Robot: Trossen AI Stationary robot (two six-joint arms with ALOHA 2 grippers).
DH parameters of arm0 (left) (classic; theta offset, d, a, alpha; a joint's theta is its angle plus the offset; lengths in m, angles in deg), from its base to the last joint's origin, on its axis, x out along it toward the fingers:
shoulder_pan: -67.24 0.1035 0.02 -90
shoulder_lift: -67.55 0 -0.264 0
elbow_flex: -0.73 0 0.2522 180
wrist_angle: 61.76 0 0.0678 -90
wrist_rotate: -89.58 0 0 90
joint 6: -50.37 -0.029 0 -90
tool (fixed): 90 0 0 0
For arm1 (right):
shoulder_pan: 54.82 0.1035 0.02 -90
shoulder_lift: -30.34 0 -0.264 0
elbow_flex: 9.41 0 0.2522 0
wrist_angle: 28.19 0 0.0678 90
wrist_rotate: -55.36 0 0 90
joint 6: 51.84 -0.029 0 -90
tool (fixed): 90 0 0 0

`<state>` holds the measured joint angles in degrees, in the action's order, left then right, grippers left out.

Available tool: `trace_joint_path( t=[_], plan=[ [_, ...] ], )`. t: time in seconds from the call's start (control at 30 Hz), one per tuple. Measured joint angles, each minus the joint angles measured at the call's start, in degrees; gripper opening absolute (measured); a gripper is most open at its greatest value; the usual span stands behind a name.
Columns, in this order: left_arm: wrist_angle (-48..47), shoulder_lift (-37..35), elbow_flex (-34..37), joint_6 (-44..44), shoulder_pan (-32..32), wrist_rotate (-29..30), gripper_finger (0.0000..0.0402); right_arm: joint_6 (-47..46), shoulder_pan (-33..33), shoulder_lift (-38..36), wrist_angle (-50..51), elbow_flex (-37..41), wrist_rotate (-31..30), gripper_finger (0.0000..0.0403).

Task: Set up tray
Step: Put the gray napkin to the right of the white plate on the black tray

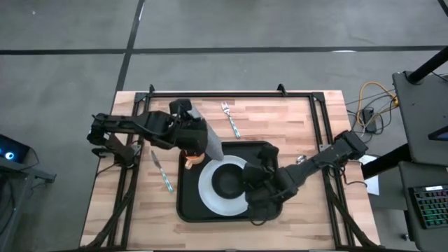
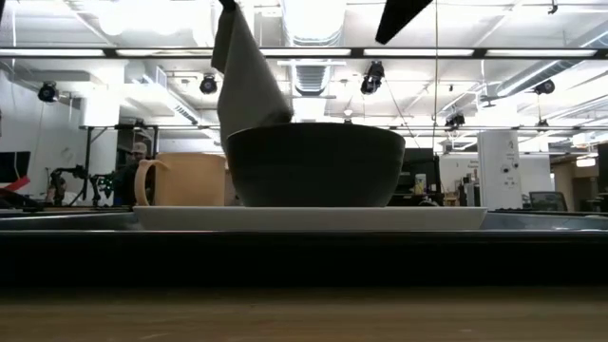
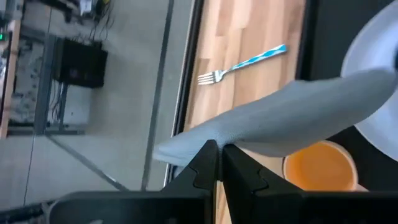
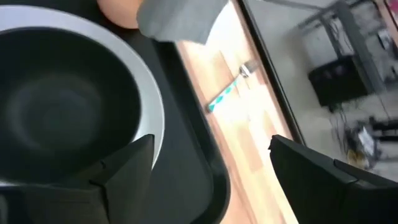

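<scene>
The tray (image 1: 262, 150) sits on the bench (image 1: 301, 119) toward its near middle, already part filled. A white plate (image 1: 210, 192) lies in it with a black bowl (image 1: 228, 182) on top, and an orange cup (image 1: 192, 159) stands at the tray's far left corner.

The left claw (image 1: 187, 120) is pinched shut on a grey napkin (image 1: 210, 143), which hangs from it above the cup and the plate's edge; it is not yet laid down. The right claw (image 1: 253, 183) hovers just beside the bowl on the plate's right side, its jaws spread wide and holding nothing.

Still off the tray are the fork (image 1: 231, 119), lying on the bench beyond the tray, a knife (image 1: 162, 171) on the bench to the tray's left, and a spoon to the tray's right, partly hidden under the right arm.

By my reckoning the job is about half done: plate, bowl and cup are in place, while the napkin needs setting down and three pieces of cutlery remain to be brought in.
</scene>
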<state>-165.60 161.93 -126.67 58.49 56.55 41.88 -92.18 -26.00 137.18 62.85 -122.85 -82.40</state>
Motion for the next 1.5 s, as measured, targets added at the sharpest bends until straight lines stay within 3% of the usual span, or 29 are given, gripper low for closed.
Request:
trace_joint_path(
  t=[0.23,0.37,0.53,0.83,1.03,1.13,1.5],
  plan=[
    [0.01,-0.04,-2.47,-7.0,-5.36,0.08,0.0,9.77,-0.36,-4.9,-5.8,0.02,1.73,0.0299],
    [0.03,-0.02,-3.37,-12.64,-10.4,0.03,0.0,18.3,-0.46,-9.93,-14.47,0.05,7.06,0.0293],
    [0.07,-0.02,-3.46,-15.71,-16.97,0.02,0.0,31.23,-1.87,-13.99,-26.28,0.09,17.64,0.0294],
    [4.44,0.0,-3.44,-20.88,-27.84,-0.37,0.0,42.77,-10.06,-13.75,-38.55,0.09,45.96,0.0293],
    [9.77,0.02,-3.46,-22.64,-32.06,-3.24,0.0,48.33,-13.87,-11.74,-43.66,0.06,51.44,0.0294],
    [10.92,0.02,-3.46,-22.86,-33.4,-3.26,0.0,48.14,-16.04,-11.39,-47.53,0.03,57.61,0.0292],
    [13.5,0.02,-3.46,-23.41,-33.8,-3.37,0.0,52.7,-22.37,-7.3,-57.3,-0.17,72.45,0.0298]
  ],
)
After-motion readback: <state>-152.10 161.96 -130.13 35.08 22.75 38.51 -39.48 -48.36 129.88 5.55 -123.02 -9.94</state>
